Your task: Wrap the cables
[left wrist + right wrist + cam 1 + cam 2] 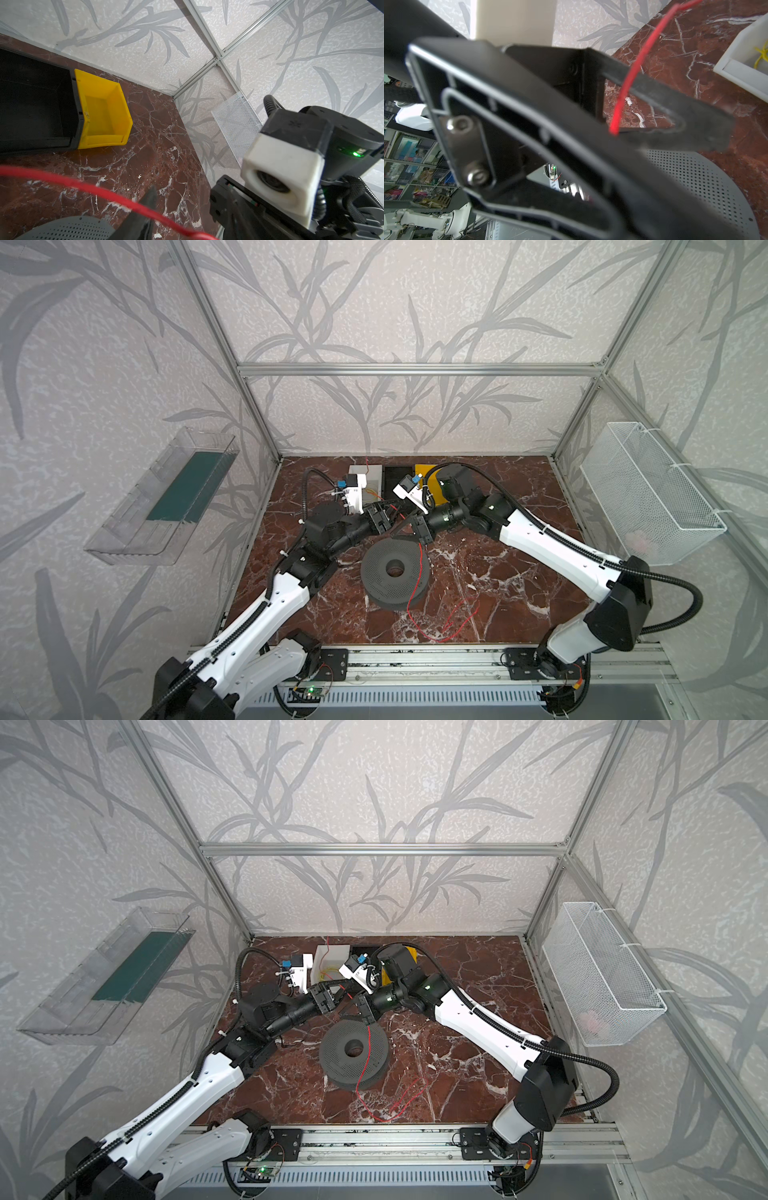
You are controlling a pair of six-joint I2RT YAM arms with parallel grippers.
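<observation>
The red cable [417, 572] runs from between the two grippers, down over the dark grey perforated spool [376, 572], and ends in loose loops on the marble floor [457, 616]. My right gripper [395, 536] hangs just behind the spool, shut on the red cable [645, 47]; its fingertips [708, 143] meet. My left gripper [394, 511] is open beside it. In the left wrist view the red cable [83, 185] crosses one of its fingers [145, 209], and the other finger shows at the bottom right. The yellow cable [374, 494] lies curled in the white bin [365, 470].
A black bin [31, 104] and a yellow bin [104, 110] stand next to the white one along the back wall. A white wire basket [648, 493] hangs on the right wall and a clear tray [166, 497] on the left. An aluminium rail [415, 659] borders the front.
</observation>
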